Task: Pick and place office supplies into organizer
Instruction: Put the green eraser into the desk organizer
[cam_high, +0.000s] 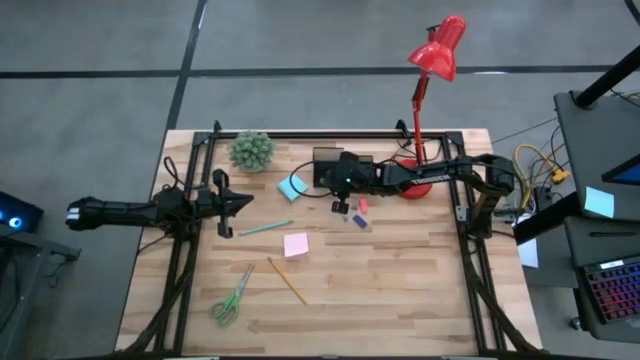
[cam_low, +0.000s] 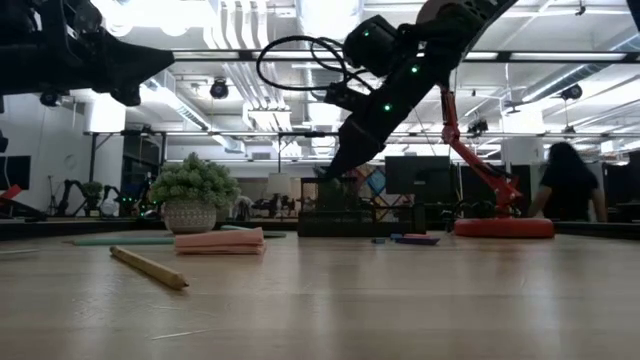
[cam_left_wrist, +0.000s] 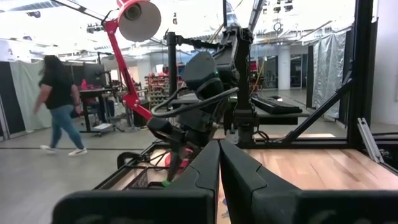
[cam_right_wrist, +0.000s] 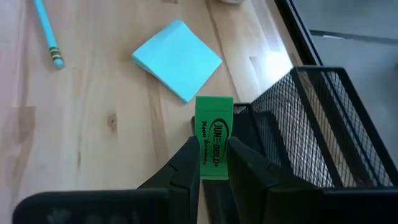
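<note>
Note the key relation first: the right gripper holds a green eraser above the near edge of the black mesh organizer, and the organizer's open compartments lie just to one side of the eraser, not yet directly beneath it. The eraser's long axis runs in line with the fingers, so its free end projects forward past the fingertips toward the light-blue sticky-note pad on the table.

Confirm the grip: the two fingers are clamped on the eraser's lower half, with the printed face turned toward the wrist camera.

In the high view, the right gripper hangs just beside the organizer at the table's far side. The left gripper waits closed and empty, well apart at the table's left edge, so the right arm is the nearer one.
</note>
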